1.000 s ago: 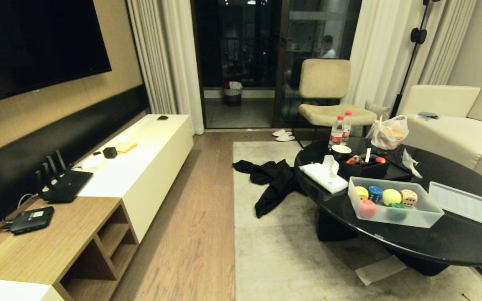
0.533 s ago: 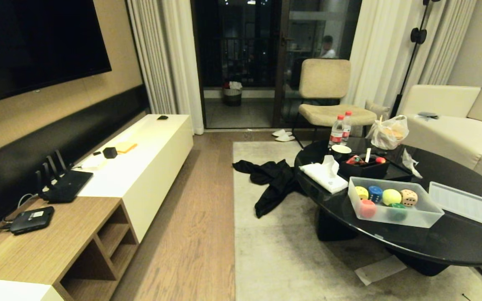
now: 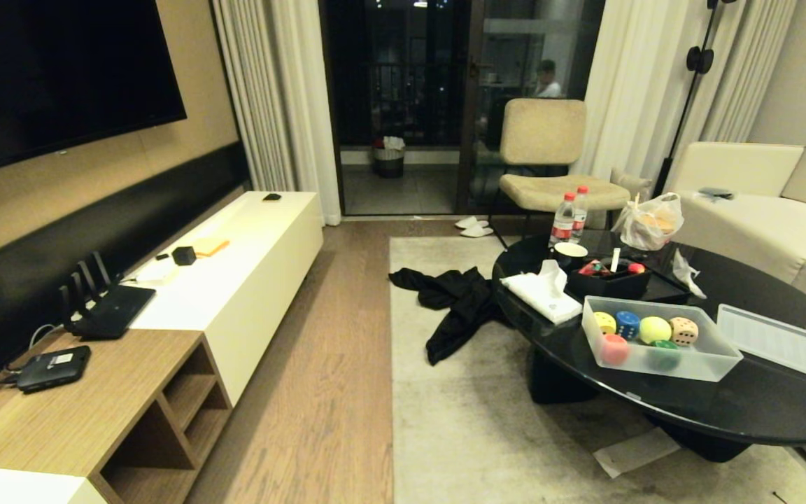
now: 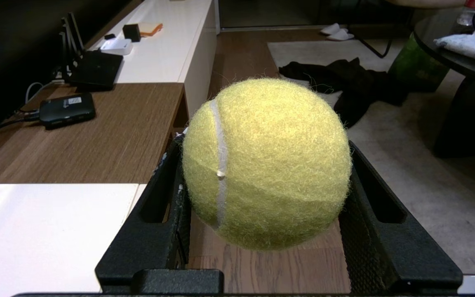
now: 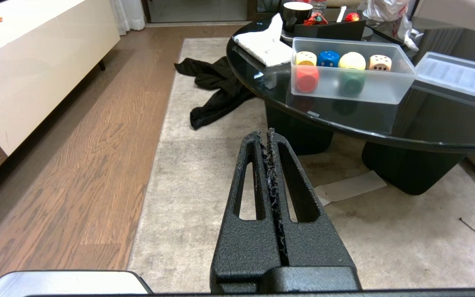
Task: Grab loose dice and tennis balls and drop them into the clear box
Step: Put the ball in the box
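On the round black glass table (image 3: 760,406), at two o'clock, nothing moves around the clear plastic box (image 3: 657,366); the left gripper (image 4: 262,165) grasps a fuzzy yellow-green tennis ball (image 4: 266,163), and the right gripper (image 5: 271,142) is clenched empty.

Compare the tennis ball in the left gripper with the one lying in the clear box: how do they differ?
The held tennis ball is clamped between the left gripper's fingers above the floor; the boxed tennis ball rests loose among dice in the clear box on the black table. Both are yellow-green and round.

Fuzzy felt tennis ball (image 4: 266,165) between my rough, matt black fingers (image 4: 165,198), glossy black table (image 3: 739,402), translucent plastic clear box (image 3: 658,360), wood-grain floor (image 3: 319,392), matt rug (image 3: 466,427).
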`<state>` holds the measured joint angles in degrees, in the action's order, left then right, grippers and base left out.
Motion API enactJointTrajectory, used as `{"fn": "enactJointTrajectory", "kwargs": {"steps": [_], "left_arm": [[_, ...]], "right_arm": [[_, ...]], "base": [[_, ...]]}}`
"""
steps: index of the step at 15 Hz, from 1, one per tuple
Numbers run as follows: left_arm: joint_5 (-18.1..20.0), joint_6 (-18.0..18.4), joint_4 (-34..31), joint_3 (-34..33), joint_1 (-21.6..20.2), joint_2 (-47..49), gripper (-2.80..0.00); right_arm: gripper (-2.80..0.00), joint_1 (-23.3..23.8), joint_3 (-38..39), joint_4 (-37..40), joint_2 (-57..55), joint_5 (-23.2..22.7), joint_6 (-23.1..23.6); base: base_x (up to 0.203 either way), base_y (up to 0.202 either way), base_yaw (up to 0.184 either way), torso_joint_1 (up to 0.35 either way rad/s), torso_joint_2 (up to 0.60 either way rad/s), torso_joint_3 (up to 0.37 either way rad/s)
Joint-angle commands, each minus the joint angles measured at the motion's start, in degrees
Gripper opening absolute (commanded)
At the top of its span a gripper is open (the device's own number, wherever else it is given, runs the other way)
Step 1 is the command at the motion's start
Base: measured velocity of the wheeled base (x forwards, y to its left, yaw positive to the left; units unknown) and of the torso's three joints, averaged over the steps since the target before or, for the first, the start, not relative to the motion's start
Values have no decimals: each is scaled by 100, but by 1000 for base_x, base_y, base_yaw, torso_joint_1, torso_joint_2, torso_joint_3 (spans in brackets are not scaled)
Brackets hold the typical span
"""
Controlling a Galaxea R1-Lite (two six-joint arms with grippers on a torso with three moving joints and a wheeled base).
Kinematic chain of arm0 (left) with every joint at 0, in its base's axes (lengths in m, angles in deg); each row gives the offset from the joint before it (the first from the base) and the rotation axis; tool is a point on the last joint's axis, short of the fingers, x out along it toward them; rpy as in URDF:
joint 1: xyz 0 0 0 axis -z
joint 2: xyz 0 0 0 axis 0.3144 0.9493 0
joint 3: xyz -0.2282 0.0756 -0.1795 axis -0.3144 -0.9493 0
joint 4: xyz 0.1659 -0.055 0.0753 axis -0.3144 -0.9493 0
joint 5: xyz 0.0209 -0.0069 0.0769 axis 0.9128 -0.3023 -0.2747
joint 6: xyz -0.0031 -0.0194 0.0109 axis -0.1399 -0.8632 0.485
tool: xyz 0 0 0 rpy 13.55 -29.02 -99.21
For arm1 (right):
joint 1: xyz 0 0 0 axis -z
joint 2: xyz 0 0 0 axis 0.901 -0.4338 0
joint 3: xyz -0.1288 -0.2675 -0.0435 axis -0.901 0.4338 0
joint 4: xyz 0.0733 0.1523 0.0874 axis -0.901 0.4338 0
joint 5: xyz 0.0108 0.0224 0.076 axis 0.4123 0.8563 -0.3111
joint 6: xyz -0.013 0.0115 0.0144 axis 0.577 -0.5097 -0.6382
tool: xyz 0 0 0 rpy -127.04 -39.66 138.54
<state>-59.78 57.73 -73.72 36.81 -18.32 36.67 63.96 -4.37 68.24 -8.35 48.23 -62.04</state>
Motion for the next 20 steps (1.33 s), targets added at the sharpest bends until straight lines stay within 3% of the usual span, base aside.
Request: {"fn": "enactJointTrajectory", "kwargs": {"steps": [1, 20], "left_arm": [[-1, -2, 2, -9, 0, 7, -280], [0, -2, 2, -12, 0, 7, -280]], "right_arm": [[-280, -2, 9, 2, 2, 2, -6], [-280, -2, 9, -7, 2, 2, 10]], "base": [[0, 0, 0, 0, 0, 0], [0, 0, 0, 0, 0, 0]]}}
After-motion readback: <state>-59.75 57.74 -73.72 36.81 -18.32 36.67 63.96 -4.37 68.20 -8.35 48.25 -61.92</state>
